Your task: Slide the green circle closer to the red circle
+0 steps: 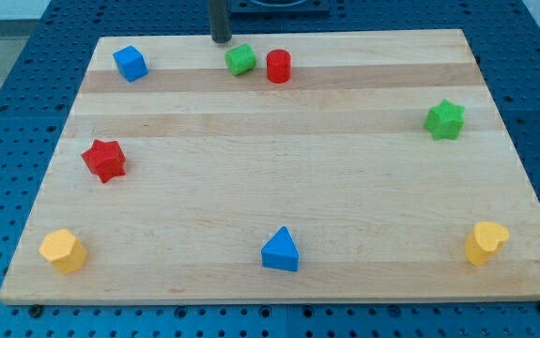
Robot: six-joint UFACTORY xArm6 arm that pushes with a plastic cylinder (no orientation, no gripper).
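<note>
The wooden table [279, 169] carried eight small blocks, and the end effector, a straight dark rod with no jaws to spread or close, stood at the table's top edge with my tip [221, 40] resting on the surface and holding nothing. Just to the tip's right and a little toward the view's bottom sat the green circle [240, 60], near the tip but apparently not touching it. Just beyond the green circle, further to the tip's right, sat the red circle [279, 67], with only a thin strip of bare wood between the two. Judging by that narrow gap, the task looked nearly finished or already done; at most a short nudge toward the view's right seemed to remain. Nothing stood between the tip and the green circle, or between the two circles. The other blocks lay well apart from the tip: a blue cube [130, 63] off to its left, a red star [104, 160] below and to its left, a yellow block [63, 251] far below-left, a blue triangle [281, 251] far below, a green star [445, 119] far to its right, and a second yellow block [486, 242] far below-right.
</note>
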